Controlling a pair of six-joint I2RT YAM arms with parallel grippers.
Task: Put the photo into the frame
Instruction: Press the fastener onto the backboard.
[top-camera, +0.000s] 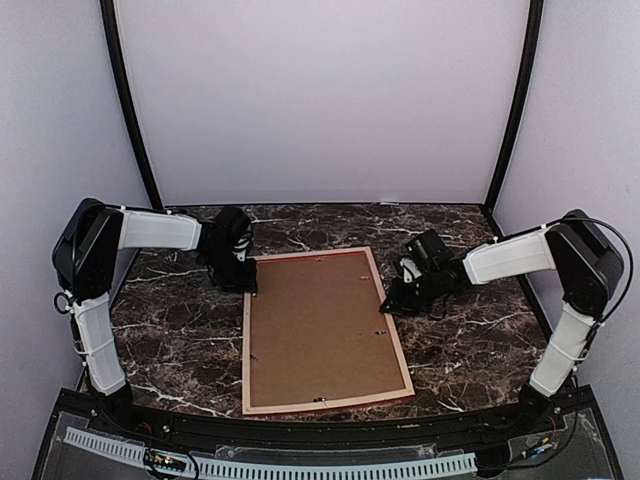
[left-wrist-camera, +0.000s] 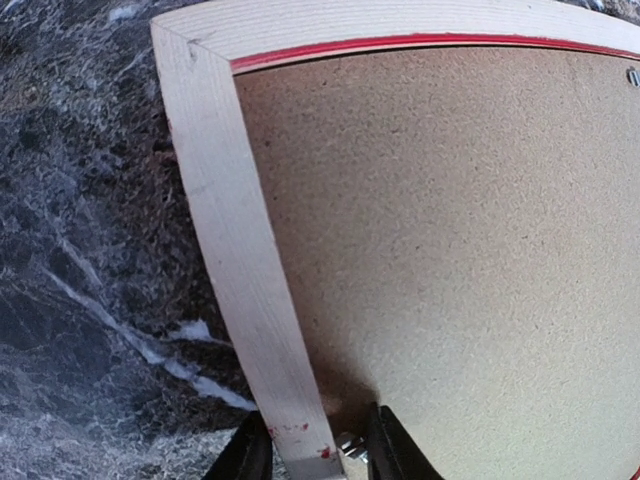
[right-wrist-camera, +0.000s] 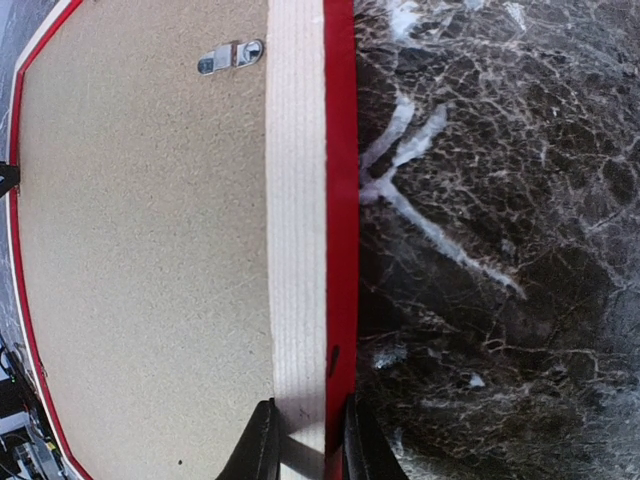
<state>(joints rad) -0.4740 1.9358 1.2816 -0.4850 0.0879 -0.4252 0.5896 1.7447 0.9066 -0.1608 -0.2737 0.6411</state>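
Left arm (top-camera: 155, 230): upper link upright at near left, forearm reaching right, wrist pitched down. Left claw (top-camera: 246, 284) set low, fingers (left-wrist-camera: 250, 455) apart either side of the frame (left-wrist-camera: 225, 220) rail, with slack on the inner side.

Right arm (top-camera: 508, 258): mirrored, forearm reaching left. Right claw (top-camera: 393, 302) pinched on the frame's right rail, both fingers (right-wrist-camera: 262, 440) touching it.

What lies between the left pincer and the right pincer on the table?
The top view shows it: the frame, lying face down with its brown backing board in it, spans from the left pincer to the right pincer.
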